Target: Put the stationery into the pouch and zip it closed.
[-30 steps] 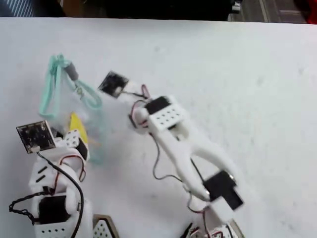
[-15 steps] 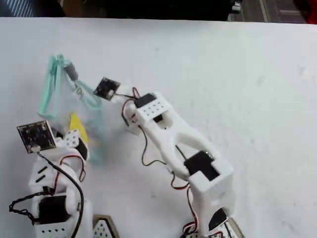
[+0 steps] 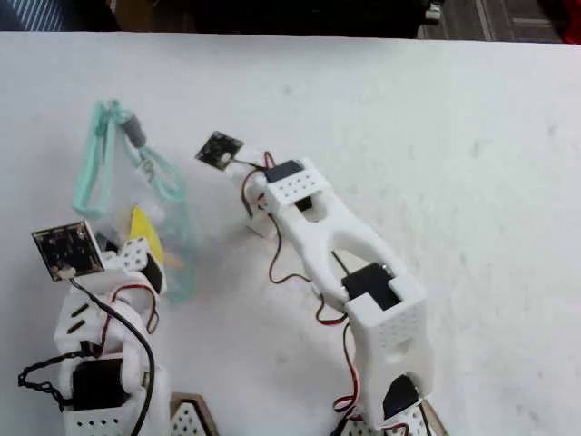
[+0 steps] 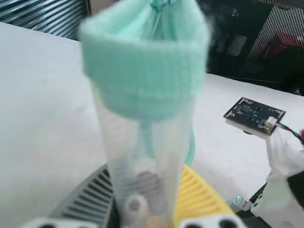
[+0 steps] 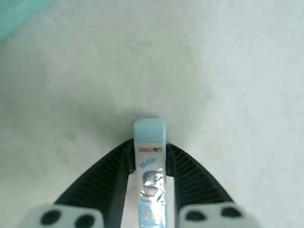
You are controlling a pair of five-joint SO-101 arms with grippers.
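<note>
Pouch (image 3: 136,195) stands at nine o'clock on the bench (image 3: 436,136), pinched in the closed left hand (image 4: 145,190), while at its three o'clock the nearer right hand (image 5: 149,145) clamps a pale-blue stationery stick (image 5: 150,166) lengthwise along its fingers.

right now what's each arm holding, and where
Right jaws: blue stationery stick, by its sides; left jaws: pouch, at its near end.

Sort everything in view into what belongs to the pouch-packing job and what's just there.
Belongs to the job:
pouch, held by the left gripper
light-blue stationery piece, held by the right gripper

Just there:
white table
dark clutter beyond its far edge
</note>
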